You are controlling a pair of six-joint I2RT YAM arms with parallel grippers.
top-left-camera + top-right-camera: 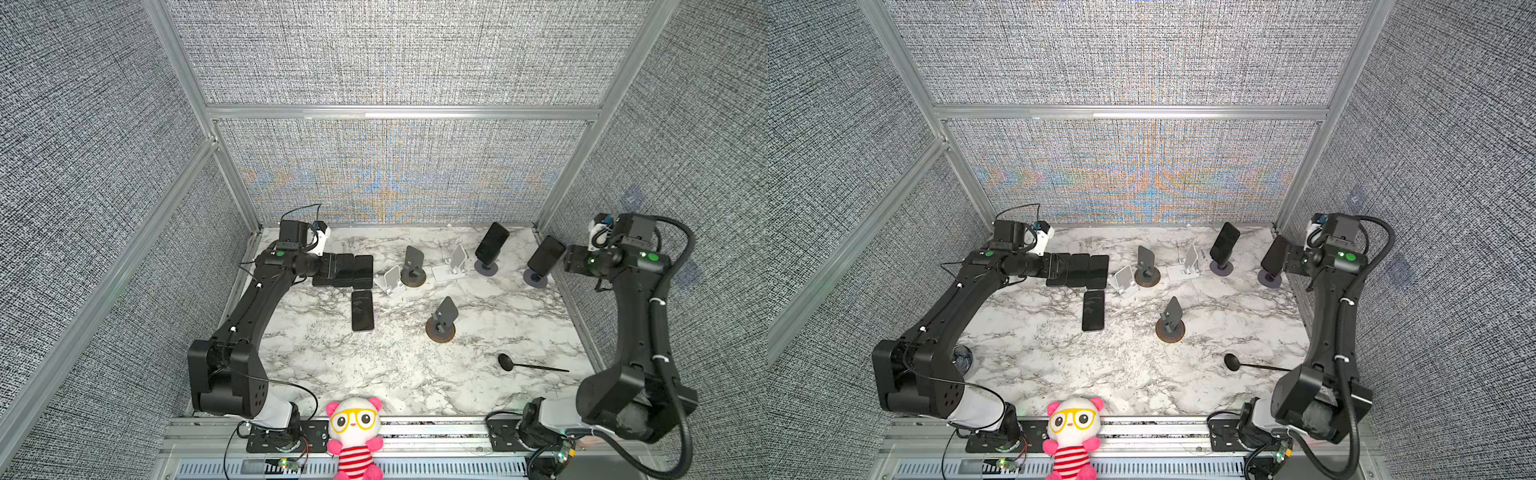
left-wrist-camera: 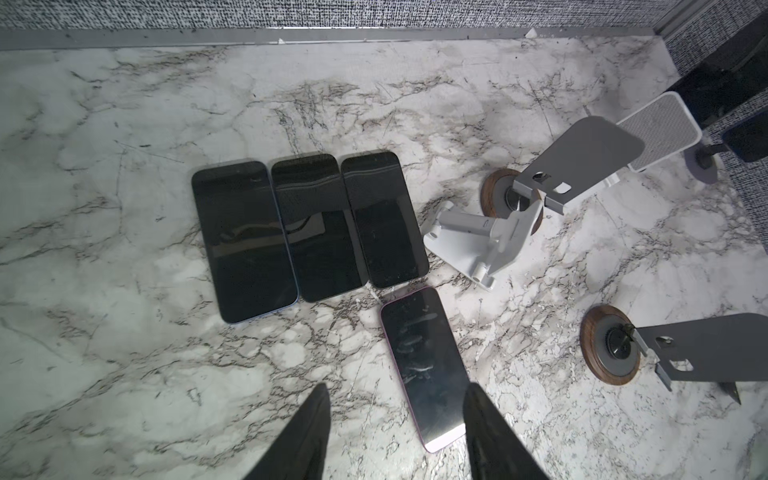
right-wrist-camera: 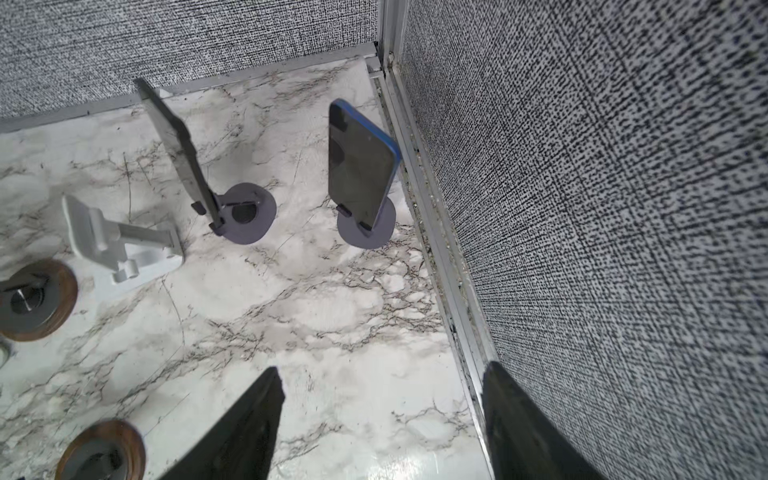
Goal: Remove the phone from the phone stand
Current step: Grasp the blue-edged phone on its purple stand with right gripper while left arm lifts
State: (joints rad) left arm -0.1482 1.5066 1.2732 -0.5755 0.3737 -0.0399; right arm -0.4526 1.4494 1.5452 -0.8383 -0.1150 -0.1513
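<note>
On the left, the left arm reaches over the desk. The left jaws are apart and hold nothing. They hang over the left end of three phones that lie flat in a row, side by side. Just in front of the row's right end lies a pink phone, flat too, with its screen up. Far in front of it, at the desk's front edge, sits a toy. Next comes a bare white stand, just beside a grey stand with a brown round foot. A second grey stand stands alone, nearer the front. A second white stand sits nearer the back. Then a dark phone leans back on a purple stand. A black spoon lies near the front. Last, close to the side wall, the blue phone leans back on the end stand. The right jaws are just to the right of this phone. They are wide apart and hold nothing. In the right wrist view the phone is ahead of them, not between them.
</note>
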